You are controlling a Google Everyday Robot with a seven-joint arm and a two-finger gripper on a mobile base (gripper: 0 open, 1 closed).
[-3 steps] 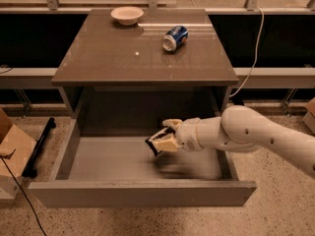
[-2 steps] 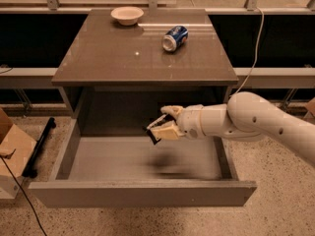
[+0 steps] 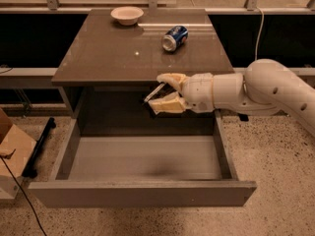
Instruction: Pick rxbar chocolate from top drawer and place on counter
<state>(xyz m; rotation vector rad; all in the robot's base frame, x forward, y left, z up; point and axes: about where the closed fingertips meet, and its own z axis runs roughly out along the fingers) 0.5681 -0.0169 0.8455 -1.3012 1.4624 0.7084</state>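
Chocolate bar (image 3: 153, 94) is pinched in the closed claw (image 3: 158, 92), above the open drawer (image 3: 142, 159) and level with the worktop (image 3: 108, 53) front edge; raise it clear of the lip, then go forward and set down short of the can (image 3: 175, 37).

The gripper (image 3: 156, 92) rose out of the top drawer (image 3: 142, 193), the rxbar chocolate (image 3: 153, 93) clamped between its fingers (image 3: 170, 104), and ended level with the desk's (image 3: 108, 48) front edge. The bar turned edge-on to the camera.
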